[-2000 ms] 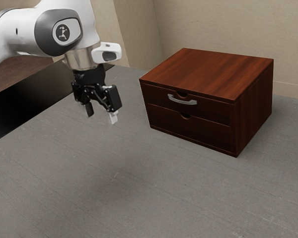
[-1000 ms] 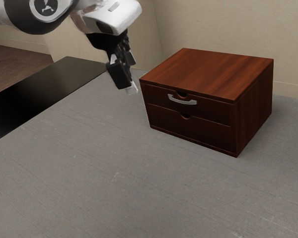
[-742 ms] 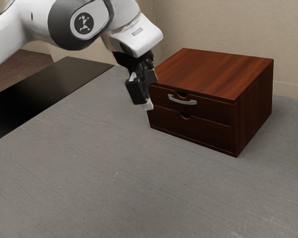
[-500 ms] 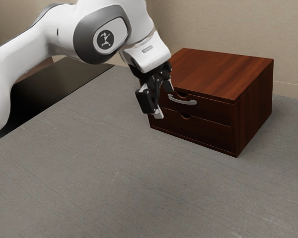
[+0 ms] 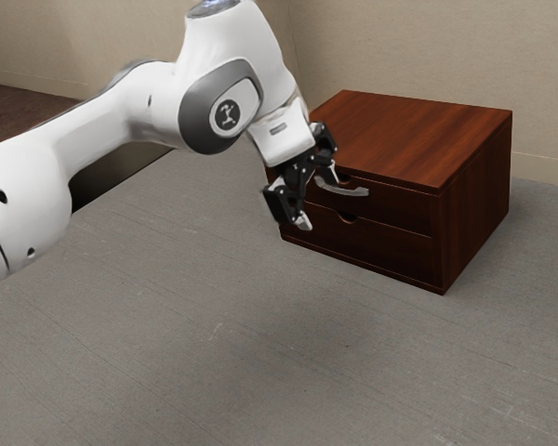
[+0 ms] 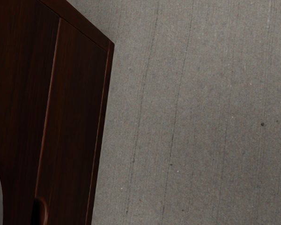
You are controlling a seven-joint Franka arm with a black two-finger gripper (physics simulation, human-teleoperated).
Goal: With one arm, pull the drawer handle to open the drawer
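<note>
The claw (image 5: pixel 314 196) is held open beside the handle (image 5: pixel 352 192), nothing gripped; the reach is judged underway, and closing around it is needed next.

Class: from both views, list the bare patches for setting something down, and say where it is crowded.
Bare: the grey tabletop in front of the cabinet down to the exterior view's near edge, the strip beside the cabinet at that view's right, and the cabinet's top. Crowded: the upper drawer's handle, where the open gripper and arm hang.
</note>
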